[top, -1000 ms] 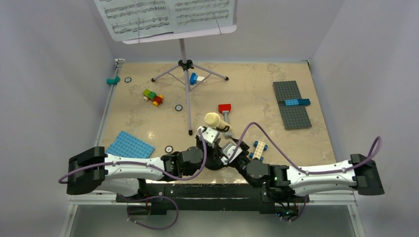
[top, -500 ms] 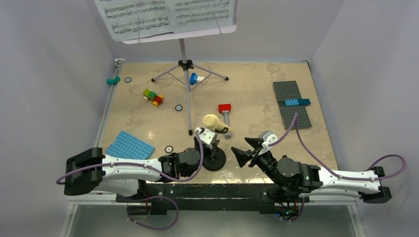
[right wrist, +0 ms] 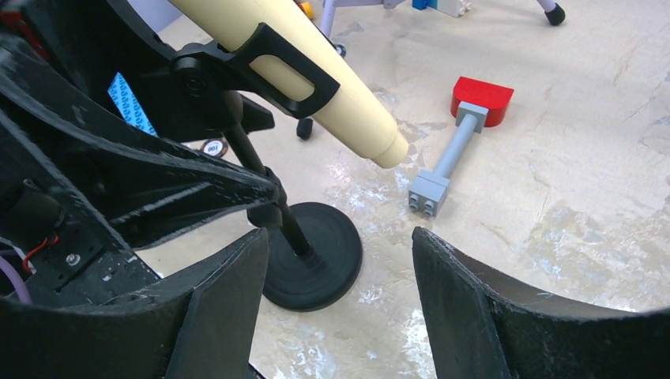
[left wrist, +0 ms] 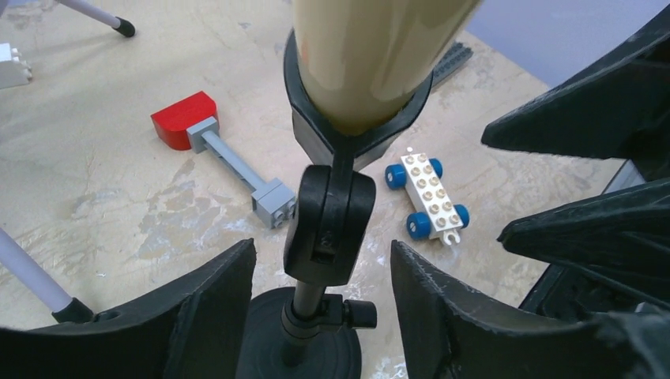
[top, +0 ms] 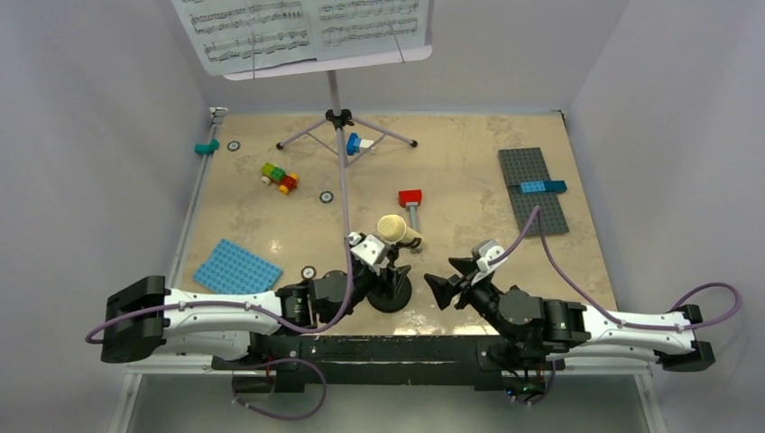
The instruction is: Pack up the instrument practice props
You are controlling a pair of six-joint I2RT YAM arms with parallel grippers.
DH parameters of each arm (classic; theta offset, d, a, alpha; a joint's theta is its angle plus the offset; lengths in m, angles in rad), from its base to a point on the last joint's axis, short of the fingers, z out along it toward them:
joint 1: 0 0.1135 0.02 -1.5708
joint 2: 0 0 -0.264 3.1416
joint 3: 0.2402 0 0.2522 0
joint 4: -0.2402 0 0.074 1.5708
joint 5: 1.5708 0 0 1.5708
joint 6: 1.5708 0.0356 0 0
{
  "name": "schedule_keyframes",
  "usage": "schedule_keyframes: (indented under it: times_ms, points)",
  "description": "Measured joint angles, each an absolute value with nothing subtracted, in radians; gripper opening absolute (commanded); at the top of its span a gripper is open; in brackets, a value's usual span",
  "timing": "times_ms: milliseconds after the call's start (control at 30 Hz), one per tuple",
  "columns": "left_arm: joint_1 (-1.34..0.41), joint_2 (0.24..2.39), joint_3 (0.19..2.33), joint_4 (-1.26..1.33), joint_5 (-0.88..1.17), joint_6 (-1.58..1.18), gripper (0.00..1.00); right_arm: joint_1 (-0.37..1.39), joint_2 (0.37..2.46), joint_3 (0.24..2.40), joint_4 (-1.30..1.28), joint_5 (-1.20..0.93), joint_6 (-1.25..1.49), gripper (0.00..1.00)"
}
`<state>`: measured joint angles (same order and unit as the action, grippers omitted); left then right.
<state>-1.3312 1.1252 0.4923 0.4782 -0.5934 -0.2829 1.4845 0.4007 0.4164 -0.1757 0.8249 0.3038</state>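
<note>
Currently straddling the black round-base mic stand [top: 391, 290] with the left claw [left wrist: 322, 246], jaws parted on either side of its swivel joint and holding nothing. Standing upright near the front edge of the tabletop [top: 469, 180] between the 2 arms, with the cream-yellow toy microphone [top: 397, 229] clipped on top, barrel slanting across, head to the left. Facing the stand from just to its right with the right claw [right wrist: 340, 235], likewise spread wide and empty; nearer by the left, stem vertical between those jaws.
</note>
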Motion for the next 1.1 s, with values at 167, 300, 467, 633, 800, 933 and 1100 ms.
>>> schedule_keyframes:
  times_ms: [167,300,467,633,800,933,1100]
  points:
    - [-1.331,1.019,0.479,0.467,-0.589,-0.305,0.72,1.485,0.381,0.416,-0.2,0.827,0.326,0.71]
    - [-1.331,0.915,0.424,0.513,-0.596,-0.295,0.7,1.485,0.353,0.417,-0.219,0.831,0.349,0.71]
    - [-1.331,0.891,0.394,0.573,-0.585,-0.255,0.69,1.485,0.359,0.427,-0.241,0.832,0.378,0.71]
    - [-1.331,0.936,0.394,0.614,-0.567,-0.219,0.68,1.485,0.393,0.452,-0.253,0.827,0.4,0.71]
    - [-1.331,0.988,0.403,0.657,-0.553,-0.19,0.54,1.485,0.414,0.458,-0.257,0.818,0.411,0.71]
    - [-1.331,1.014,0.408,0.694,-0.548,-0.17,0.3,1.485,0.431,0.463,-0.258,0.815,0.416,0.71]
    - [-1.33,1.023,0.409,0.709,-0.55,-0.135,0.0,1.485,0.44,0.469,-0.262,0.808,0.419,0.71]
